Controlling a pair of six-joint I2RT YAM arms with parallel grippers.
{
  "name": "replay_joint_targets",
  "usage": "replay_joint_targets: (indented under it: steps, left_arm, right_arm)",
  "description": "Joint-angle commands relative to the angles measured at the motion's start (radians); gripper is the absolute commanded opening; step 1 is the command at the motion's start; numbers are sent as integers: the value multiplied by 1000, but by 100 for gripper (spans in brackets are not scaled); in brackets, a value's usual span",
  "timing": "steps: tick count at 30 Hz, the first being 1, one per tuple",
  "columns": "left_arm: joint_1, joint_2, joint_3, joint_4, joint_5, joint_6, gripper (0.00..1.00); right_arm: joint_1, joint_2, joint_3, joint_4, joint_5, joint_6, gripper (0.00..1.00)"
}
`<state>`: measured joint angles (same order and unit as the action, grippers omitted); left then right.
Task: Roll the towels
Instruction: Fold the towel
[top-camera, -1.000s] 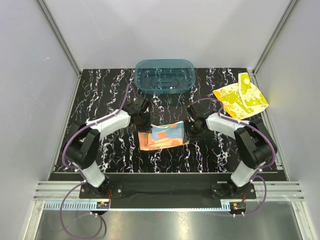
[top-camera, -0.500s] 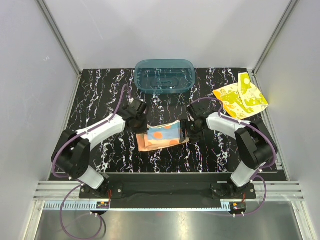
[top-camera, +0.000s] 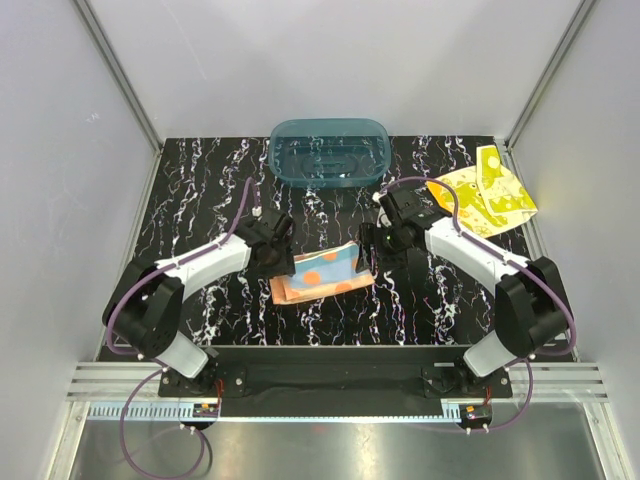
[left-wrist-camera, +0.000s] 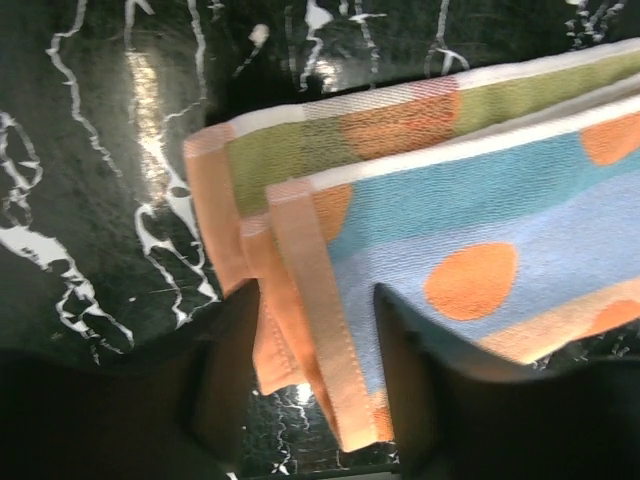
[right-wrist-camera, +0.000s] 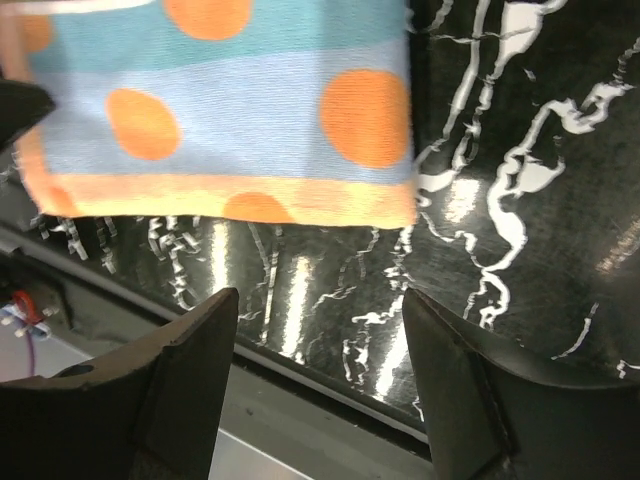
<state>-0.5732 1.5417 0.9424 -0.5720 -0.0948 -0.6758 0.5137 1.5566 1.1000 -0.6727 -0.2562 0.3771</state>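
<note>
Dotted towel: folded flat on black marbled table, near teal tub, on tub's arm-base side. Yellow towel: spread out, to right of tub. L gripper: fingers apart, straddling dotted towel's orange hem, not pinching. R gripper: fingers wide apart, nothing betw. them, at towel's opp. end.

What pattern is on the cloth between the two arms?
The towel has blue stripes, big orange dots, an orange border; clearest in the right wrist view.
</note>
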Motion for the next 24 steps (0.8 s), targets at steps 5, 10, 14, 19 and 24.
replay_joint_targets:
  steps: [5,10,14,19,24]
  left_arm:
    - [-2,-73,88,-74,-105,22,59]
    - [-82,-115,171,-138,-96,1,59]
    - [-148,-107,179,-120,-2,-45,59]
    - [-214,-95,51,35,89,-110,57]
    - [-202,-28,-16,141,103,-113,56]
  right_arm:
    - [-6,-18,80,62,-215,-18,64]
    - [-10,85,155,97,-262,-26,42]
    - [-24,192,227,102,-287,-37,34]
    - [-75,324,255,137,-324,-23,31]
    - [-112,425,207,193,-365,2,28]
